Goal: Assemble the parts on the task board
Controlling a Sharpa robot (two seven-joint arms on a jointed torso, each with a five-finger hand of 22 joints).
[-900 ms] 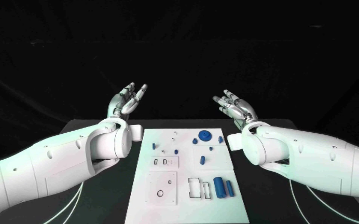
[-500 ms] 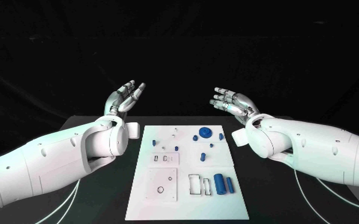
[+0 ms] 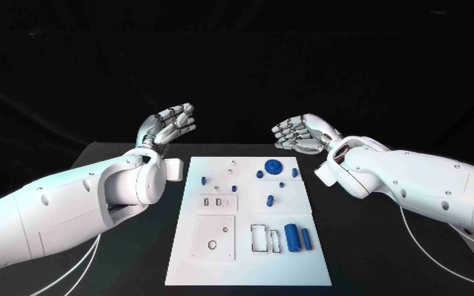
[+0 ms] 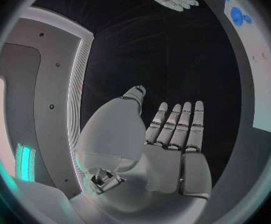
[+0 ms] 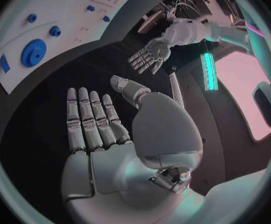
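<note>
The white task board (image 3: 247,268) lies in the middle of the black table. Blue parts lie on it: a round disc (image 3: 272,168) near its far edge, small pieces around that disc, and a large cylinder (image 3: 292,236) beside a thinner one (image 3: 306,238) at the near right. My left hand (image 3: 168,123) is raised beyond the board's far left corner, palm facing inward, holding nothing. My right hand (image 3: 304,133) hovers past the far right corner, fingers extended and empty. The left wrist view shows my left hand (image 4: 172,144) flat with straight fingers; the right wrist view shows my right hand (image 5: 104,134) likewise, with the disc (image 5: 34,52) beyond it.
Rectangular recesses (image 3: 264,238) sit left of the large cylinder, and a square plate with a ring (image 3: 212,244) lies at the board's near left. Black tabletop (image 3: 366,255) runs along both sides of the board. White cables (image 3: 94,258) trail under the left arm.
My right hand has swung inward and tipped over, its fingers now pointing toward the left hand instead of upward. The left hand has tilted slightly. The parts have not moved.
</note>
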